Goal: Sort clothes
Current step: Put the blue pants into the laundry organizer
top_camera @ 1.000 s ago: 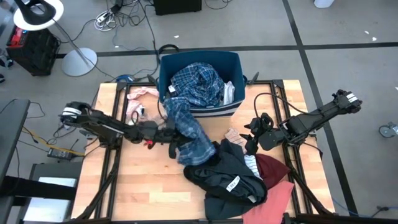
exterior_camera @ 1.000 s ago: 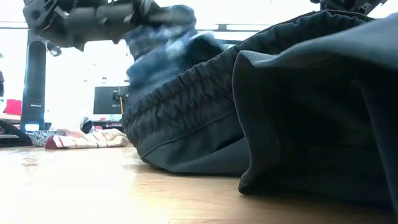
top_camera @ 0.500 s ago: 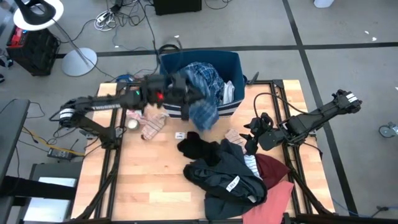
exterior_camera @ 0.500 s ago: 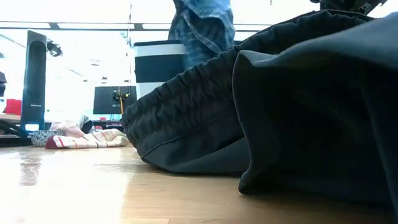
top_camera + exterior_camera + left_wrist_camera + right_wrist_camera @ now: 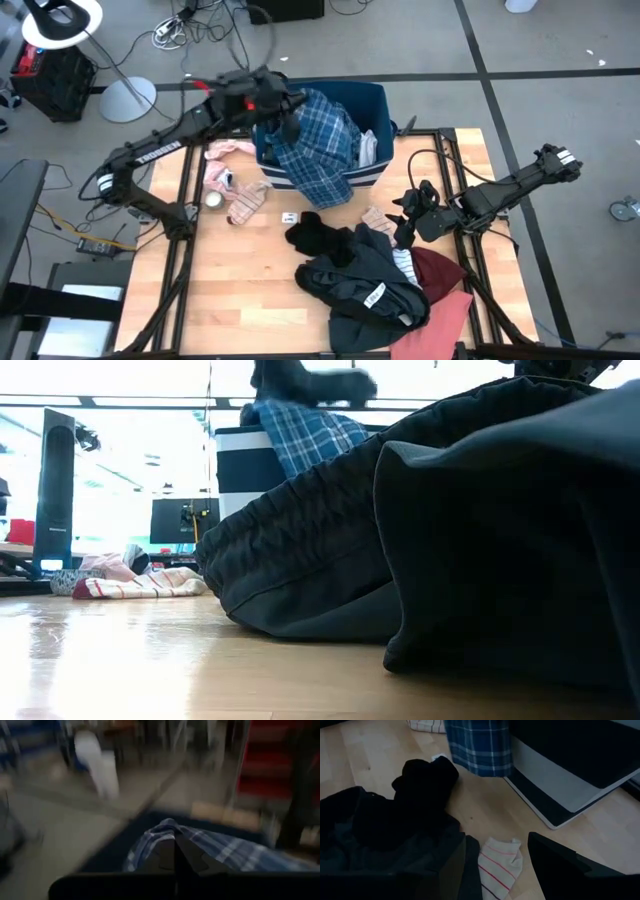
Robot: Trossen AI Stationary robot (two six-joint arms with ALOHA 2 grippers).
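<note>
My left gripper (image 5: 287, 118) is above the navy bin (image 5: 375, 100), shut on the blue plaid garment (image 5: 320, 150); both also show in the low view, the gripper (image 5: 310, 380) above the garment (image 5: 305, 435). My right gripper (image 5: 405, 225) is open and empty, well above the table at the right, its fingers on either side of a striped sock (image 5: 500, 865). A black garment (image 5: 320, 237) lies on the table beside the dark grey garment (image 5: 365, 280). Maroon (image 5: 440, 270) and salmon pink (image 5: 450, 315) garments lie under the pile's right side. My left gripper pinches a bunched part of the plaid garment (image 5: 170, 827) between its two shut fingers, reaching from the table's left over the bin. The garment lies on the clothes in the bin, and its lower end (image 5: 328, 188) hangs outside over the bin's front wall.
A pink garment (image 5: 225, 150) and a striped cloth (image 5: 245, 200) lie at the table's left, by a small round thing (image 5: 213, 200). A small white tag (image 5: 290, 217) lies mid-table. Bare wood shows at the near left.
My left gripper has risen from mid-table and swung toward the far edge over the bin, carrying the plaid garment. The garment has come off the pile and now drapes over the bin's front wall. The black garment has come into view.
</note>
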